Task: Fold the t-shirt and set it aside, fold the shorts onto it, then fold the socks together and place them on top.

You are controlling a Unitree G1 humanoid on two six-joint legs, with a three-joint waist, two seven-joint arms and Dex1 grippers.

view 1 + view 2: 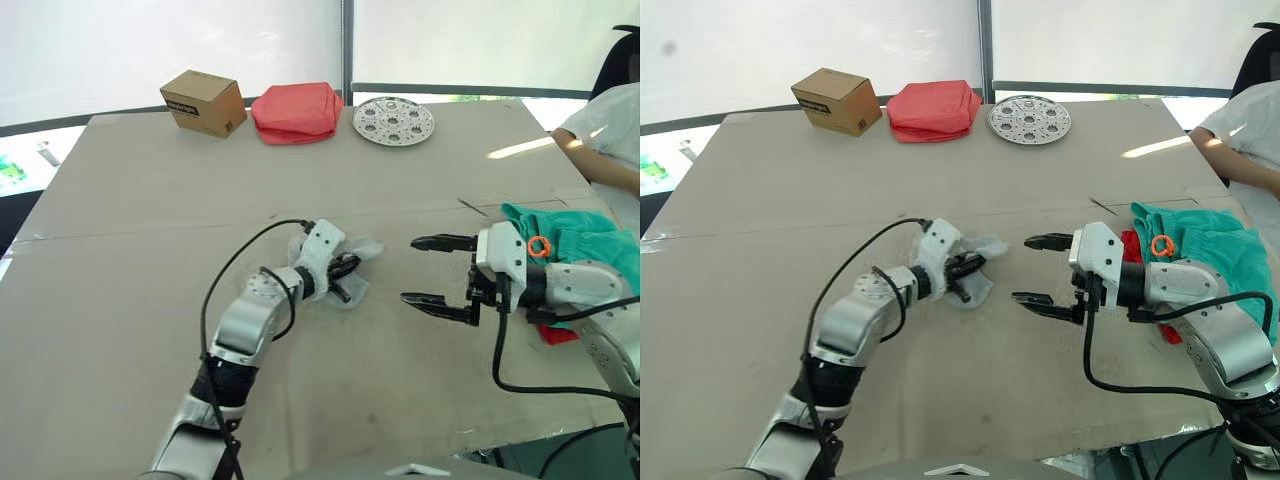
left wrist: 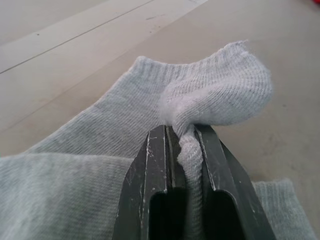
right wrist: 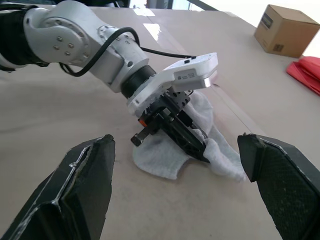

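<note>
The light grey socks (image 1: 358,252) lie in a small rumpled heap mid-table. My left gripper (image 1: 343,270) rests on them and, in the left wrist view, is shut on a pinched fold of sock (image 2: 220,95). A short way to the right, my right gripper (image 1: 411,270) faces the socks, open wide, holding nothing; its fingers (image 3: 90,170) frame the heap. The teal shorts (image 1: 575,235) with an orange loop (image 1: 540,246) lie at the right table edge behind that arm. A strip of the red t-shirt (image 1: 1129,245) shows under them.
Along the far edge stand a cardboard box (image 1: 204,102), a folded salmon-pink cloth bundle (image 1: 296,112) and a round perforated metal plate (image 1: 393,121). A person in a white sleeve (image 1: 610,130) sits at the far right.
</note>
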